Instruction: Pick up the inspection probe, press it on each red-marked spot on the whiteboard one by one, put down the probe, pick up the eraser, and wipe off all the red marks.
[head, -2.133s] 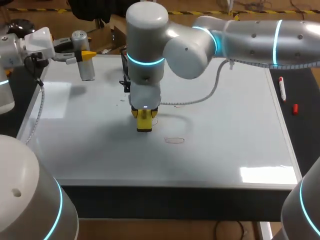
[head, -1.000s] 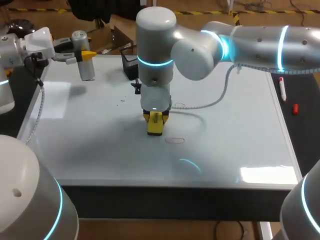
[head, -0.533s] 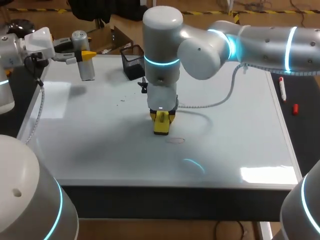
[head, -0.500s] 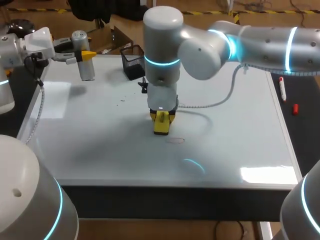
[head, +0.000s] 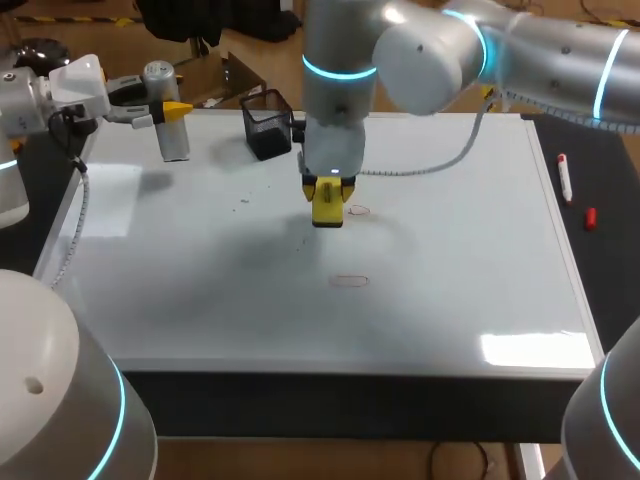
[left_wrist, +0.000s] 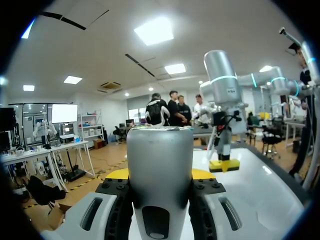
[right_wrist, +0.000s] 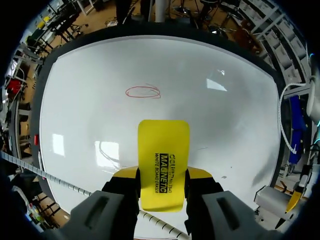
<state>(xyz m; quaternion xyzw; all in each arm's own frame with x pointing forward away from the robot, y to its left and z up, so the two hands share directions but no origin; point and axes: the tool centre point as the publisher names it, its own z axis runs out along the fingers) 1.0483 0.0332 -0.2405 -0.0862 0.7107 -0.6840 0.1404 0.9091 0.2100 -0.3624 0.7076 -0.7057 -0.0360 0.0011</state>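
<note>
The yellow eraser (right_wrist: 163, 167) sits clamped between the fingers of my right gripper (right_wrist: 162, 176), wiping face toward the whiteboard (head: 450, 250), ready for the red oval (right_wrist: 143, 92) just ahead. My left gripper (left_wrist: 160, 174) grasps the probe (left_wrist: 160, 155) upright at the board's far left corner, clear of the wiping.

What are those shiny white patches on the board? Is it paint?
Not paint, just glare. Head view: light bounces off the whiteboard by its near right corner, and a soft grey shadow spreads left of the eraser. Right wrist view: smaller glints sit ahead of and beside the eraser.
</note>
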